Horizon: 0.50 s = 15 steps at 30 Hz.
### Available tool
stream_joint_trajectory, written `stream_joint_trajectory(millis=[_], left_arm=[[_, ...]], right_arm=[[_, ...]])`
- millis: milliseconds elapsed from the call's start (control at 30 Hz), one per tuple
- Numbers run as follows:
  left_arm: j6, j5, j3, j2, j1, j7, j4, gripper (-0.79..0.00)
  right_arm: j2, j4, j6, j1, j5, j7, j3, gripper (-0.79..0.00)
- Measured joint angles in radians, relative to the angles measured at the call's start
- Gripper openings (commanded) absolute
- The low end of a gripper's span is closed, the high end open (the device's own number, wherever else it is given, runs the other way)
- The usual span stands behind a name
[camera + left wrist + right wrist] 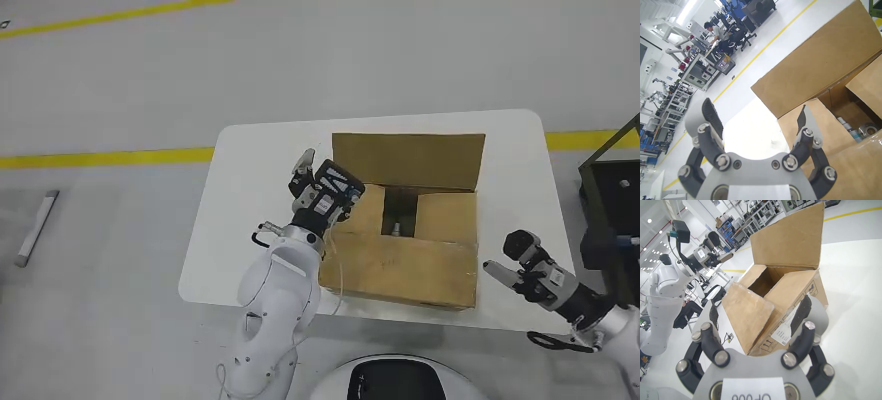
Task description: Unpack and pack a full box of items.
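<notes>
Table (250,200), white with rounded corners, fills the middle of the top view. Cardboard box (410,265) sits centre-right on it, long axis running left to right across the frame, mouth facing up. Rear flap (408,160) stands open toward the upper edge of the frame; front flap (400,270) is folded over the mouth toward the lower edge; the two side flaps are folded in, leaving a dark gap (400,212) mid-box. Left gripper (325,178) (755,106) hangs at the box's left end, fingers apart and holding nothing, one finger (804,117) over the left side flap. Right gripper (508,262) (760,303) is at lower right, just off the box's right end, fingers spread and empty. In the gap: silver cylinder (848,126) and metal flange ring (868,129), side by side.
</notes>
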Motion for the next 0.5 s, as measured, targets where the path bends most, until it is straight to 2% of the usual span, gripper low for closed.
stream_joint_trajectory(millis=[267,500], left_arm=[[0.0,0.0,0.0,0.0,0.0,0.0,0.0,0.0],[0.0,0.0,0.0,0.0,0.0,0.0,0.0,0.0]], right_arm=[[0.003,0.009,-0.038,0.006,-0.059,-0.051,-0.055,0.0],[0.008,0.033,-0.032,0.023,-0.081,-0.068,-0.097,0.0]])
